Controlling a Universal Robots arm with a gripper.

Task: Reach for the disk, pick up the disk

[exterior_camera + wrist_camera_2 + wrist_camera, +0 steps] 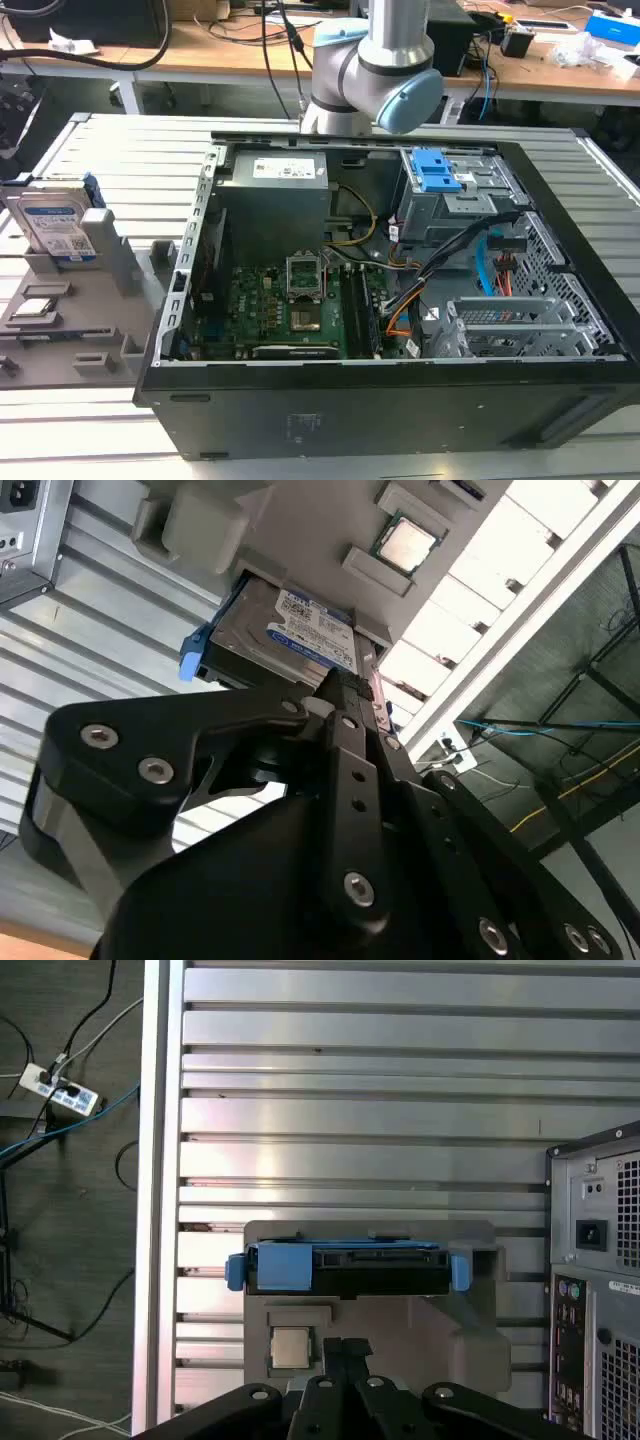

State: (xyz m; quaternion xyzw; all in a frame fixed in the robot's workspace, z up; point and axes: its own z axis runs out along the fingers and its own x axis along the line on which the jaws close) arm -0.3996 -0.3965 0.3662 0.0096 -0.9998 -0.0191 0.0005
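Disk [345, 1268] seemingly just beyond gripper [346, 1348].

the disk [55, 220] stands in a holder [112, 318] — the computer case [350, 420] just beside.

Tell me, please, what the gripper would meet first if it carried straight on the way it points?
Probably the disk, standing on edge in its grey holder. The gripper aims at its edge, though depth is unclear and it might meet the holder instead.

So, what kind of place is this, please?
Probably a robotics lab or workshop: a robot arm stands by an open PC case on a slatted metal table, a disk sits in a grey holder, and cable-strewn benches line the back.
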